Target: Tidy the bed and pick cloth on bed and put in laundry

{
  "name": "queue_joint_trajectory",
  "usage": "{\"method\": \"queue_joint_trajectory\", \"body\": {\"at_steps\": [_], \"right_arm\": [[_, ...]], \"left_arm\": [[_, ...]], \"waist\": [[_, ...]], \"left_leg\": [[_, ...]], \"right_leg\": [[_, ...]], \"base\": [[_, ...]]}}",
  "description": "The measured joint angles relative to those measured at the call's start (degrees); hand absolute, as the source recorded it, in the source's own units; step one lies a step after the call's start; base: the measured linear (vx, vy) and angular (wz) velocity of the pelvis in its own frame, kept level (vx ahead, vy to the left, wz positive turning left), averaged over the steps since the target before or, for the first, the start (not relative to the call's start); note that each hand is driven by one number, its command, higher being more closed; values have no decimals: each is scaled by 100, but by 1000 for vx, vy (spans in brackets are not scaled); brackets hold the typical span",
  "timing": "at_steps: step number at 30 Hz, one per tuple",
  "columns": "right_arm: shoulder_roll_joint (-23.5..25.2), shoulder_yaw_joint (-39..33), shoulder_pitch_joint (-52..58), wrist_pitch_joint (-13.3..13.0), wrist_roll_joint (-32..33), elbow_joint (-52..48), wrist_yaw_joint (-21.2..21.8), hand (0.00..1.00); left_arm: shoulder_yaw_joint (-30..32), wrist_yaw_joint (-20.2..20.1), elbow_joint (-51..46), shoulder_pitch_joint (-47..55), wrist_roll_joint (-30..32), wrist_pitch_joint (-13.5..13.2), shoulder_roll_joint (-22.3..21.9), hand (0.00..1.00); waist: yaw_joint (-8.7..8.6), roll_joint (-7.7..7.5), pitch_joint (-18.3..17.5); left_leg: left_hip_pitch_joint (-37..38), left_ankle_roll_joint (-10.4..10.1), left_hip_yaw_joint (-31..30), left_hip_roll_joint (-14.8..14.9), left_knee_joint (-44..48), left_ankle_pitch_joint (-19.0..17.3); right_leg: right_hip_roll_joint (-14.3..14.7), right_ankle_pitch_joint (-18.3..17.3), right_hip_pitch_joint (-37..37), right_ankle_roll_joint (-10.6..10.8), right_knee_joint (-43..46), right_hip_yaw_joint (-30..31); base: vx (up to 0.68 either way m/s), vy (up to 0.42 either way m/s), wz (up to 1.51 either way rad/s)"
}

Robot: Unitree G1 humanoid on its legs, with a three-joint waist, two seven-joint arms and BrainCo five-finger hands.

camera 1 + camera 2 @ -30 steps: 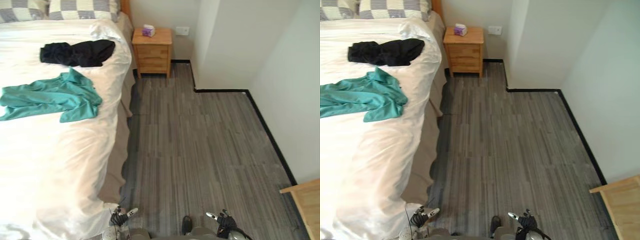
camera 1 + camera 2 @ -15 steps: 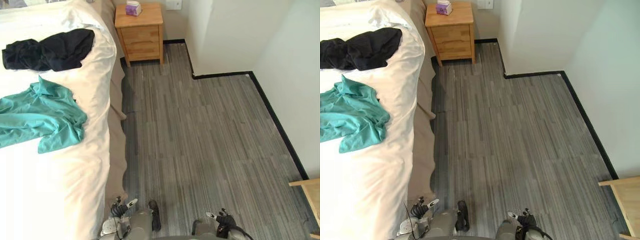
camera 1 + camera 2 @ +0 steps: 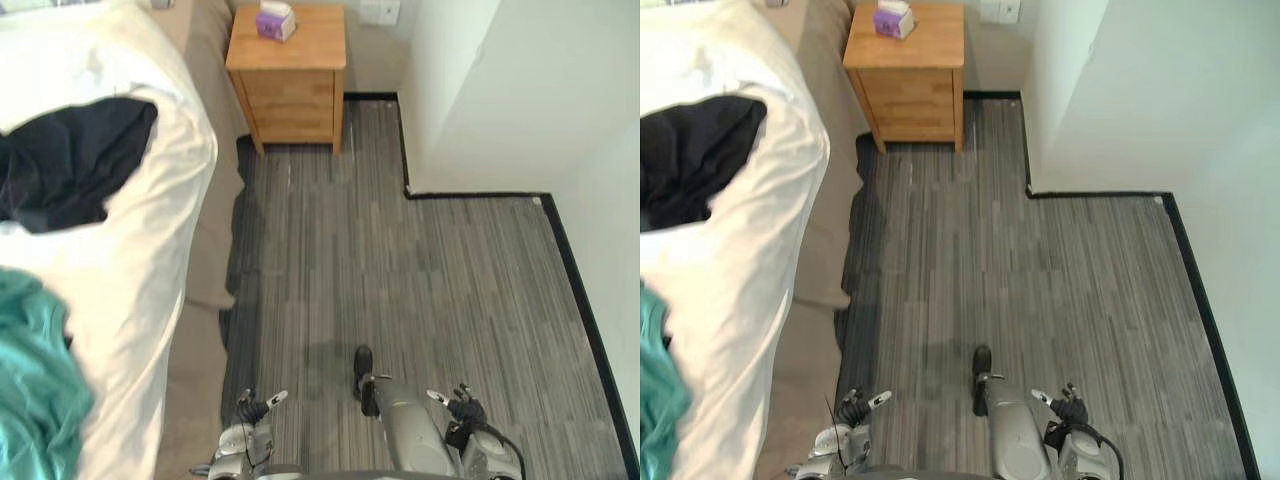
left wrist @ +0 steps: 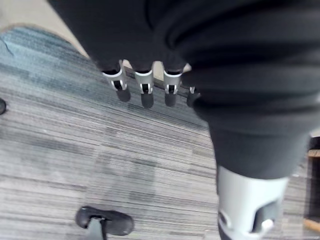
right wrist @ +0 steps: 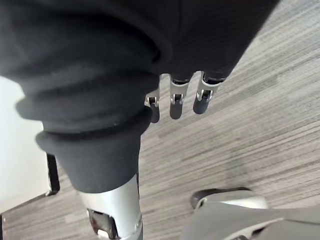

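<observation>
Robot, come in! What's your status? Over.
Left hand, right hand open, empty. Black cloth, teal cloth on bed, untouched. Nightstand beside bed, not in the way.

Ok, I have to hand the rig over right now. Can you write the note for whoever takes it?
Left hand: open, holding nothing, hanging low over the floor beside the bed.
Right hand: open, holding nothing, low over the floor.
Black cloth: lying on the bed, toward the end by the nightstand.
Teal cloth: lying on the bed nearer the robot, at the eye view's left edge.
Done: nothing picked up yet.
Left: grasp each cloth, carry it to the laundry, then tidy the bed.
</observation>
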Motion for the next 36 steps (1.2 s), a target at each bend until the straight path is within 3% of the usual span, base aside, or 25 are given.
{"method": "queue_joint_trajectory", "body": {"at_steps": [1,3,4,7,8,10,11,12,13,14,15,16,18,19,20,21,23,27,28,29,30,31,32,34,36], "right_arm": [[-40,54,126,-5,-4,-64,-3,0],[-42,169,137,-1,-6,-39,-17,0],[-35,291,143,2,-13,12,-29,0],[-15,491,43,65,-73,275,-35,0],[32,508,-27,118,-180,412,-32,0],[56,521,-5,121,-300,415,-23,0],[70,525,21,131,-306,366,-34,0],[75,523,56,133,-350,366,-44,0],[160,536,73,154,-415,369,-53,0],[267,538,166,158,-503,363,-71,0],[289,534,154,185,-501,377,-74,0],[293,507,148,189,-501,379,-71,0],[300,267,179,202,-499,368,-27,0],[298,235,202,182,-499,355,-3,0],[275,155,228,163,-497,296,36,0],[243,138,234,165,-498,206,40,0],[238,66,280,122,-486,72,40,0],[221,-84,209,80,-467,71,34,0],[225,-63,179,82,-469,82,17,0],[232,-60,178,83,-469,94,11,0],[279,-66,187,89,-435,168,0,0],[96,-112,37,105,-402,245,-36,0],[74,-140,16,111,-401,246,-76,0],[114,-248,27,103,-372,204,-87,0],[98,-148,24,106,-376,208,-86,0]], "left_arm": [[102,-5,-105,116,-11,2,-31,0],[258,11,-231,240,-117,9,-6,0],[376,23,-356,241,-241,5,10,0],[364,16,-523,225,-356,-105,8,0],[339,17,-593,219,-375,-133,8,0],[313,21,-621,200,-457,-137,4,0],[204,29,-607,202,-460,-131,12,0],[159,10,-574,183,-477,-131,48,0],[151,19,-570,170,-463,-132,98,0],[120,1,-531,200,-450,-122,189,0],[153,-1,-484,219,-499,-122,198,0],[182,8,-447,218,-532,-121,198,0],[123,-8,-216,225,-557,-77,260,0],[82,-12,-158,226,-554,-54,299,0],[-38,-16,-66,227,-543,31,356,0],[-58,-14,22,230,-543,43,350,0],[-75,-15,114,245,-538,76,330,0],[-134,-14,103,304,-539,70,321,0],[-149,-13,83,347,-547,42,326,0],[-168,-13,65,358,-548,36,335,0],[-228,-10,12,385,-550,30,424,0],[-229,-22,76,350,-558,39,194,0],[-219,-37,61,352,-557,29,133,0],[106,-18,-24,476,-562,-5,43,0],[328,-14,-4,509,-556,0,-1,0]], "waist": [[71,46,21],[152,66,22],[250,-36,59],[474,-89,64],[569,-98,64],[611,-151,49],[624,-146,21],[655,-229,-5],[645,-387,-105],[591,-603,-306],[585,-624,-321],[575,-624,-321],[512,-601,-314],[498,-566,-304],[459,-602,-334],[400,-567,-354],[341,-466,-399],[302,-353,-416],[215,-375,-427],[192,-409,-439],[193,-590,-507],[236,-201,-463],[217,-171,-455],[212,-101,-450],[234,-63,-473]], "left_leg": [[-688,-116,-179,132,1586,3],[-1498,-240,6,336,3174,-275],[-1986,-101,261,393,3663,-586],[-2855,66,875,320,3255,-1342],[-3081,104,1201,205,2541,-1635],[-3253,250,1723,-93,1173,-1681],[-3237,563,2447,-252,-11,-1407],[-3185,1372,3076,-354,-445,-1217],[-3127,1376,3323,-555,-538,-1211],[-3068,1725,3817,-736,-709,-1294],[-3000,1832,3654,-848,-742,-1529],[-2914,1827,3512,-913,-780,-1609],[-2123,1567,2817,-1181,-1151,-1811],[-1934,1511,2654,-1248,-1222,-1848],[-1471,1467,2301,-1357,-1427,-1887],[-1151,1443,2069,-1369,-1579,-1878],[-704,1329,1658,-1291,-1893,-1807],[-258,1110,1083,-891,-2090,-1704],[-263,841,870,-732,-2113,-1692],[-272,727,782,-705,-2133,-1718],[-220,353,545,-686,-2300,-1858],[-203,185,453,-352,-2430,-1900],[-261,94,470,-341,-2424,-1842],[-98,-65,577,-190,-2503,-1550],[-70,-98,435,20,-2474,-1527]], "right_leg": [[174,-101,527,17,-347,-9],[345,-154,1170,-20,-795,6],[379,-209,1611,-65,-1139,52],[361,-236,2413,69,-1631,211],[288,-294,2700,167,-1792,287],[98,-435,3049,377,-2035,271],[0,-580,3279,502,-2164,183],[-75,-783,3439,619,-2188,47],[-223,-820,3482,644,-2198,-34],[-365,-775,3455,720,-2133,-305],[-377,-774,3418,727,-1712,-432],[-407,-774,3367,731,-1339,-478],[-749,-119,2677,1517,1623,-511],[-857,-65,2438,1610,2366,-433],[-1139,-105,1926,1560,3693,-335],[-1360,-189,1605,1418,4150,-413],[-1683,-464,1050,1059,4163,-557],[-1677,-738,417,1058,2101,-210],[-1519,-376,429,1150,474,327],[-1478,-118,474,1143,-167,619],[-1556,966,586,1483,-1108,1163],[-1284,904,640,1391,-974,888],[-1292,766,618,1356,-815,824],[-1253,-253,376,1164,541,630],[-1166,-635,405,1090,836,399]], "base": [[510,-318,14],[444,-254,2],[484,-274,-5],[408,-154,-19],[617,-96,-30],[601,-45,-12],[610,6,27],[629,-9,46],[652,-30,103],[659,-72,134],[657,-64,145],[654,-27,141],[637,10,139],[734,-119,143],[689,-222,139],[665,-261,139],[401,-251,116],[392,-421,111],[356,-530,135],[424,-731,157],[341,-601,120],[389,-680,114],[222,-471,94],[146,-421,81],[130,-340,52]]}}
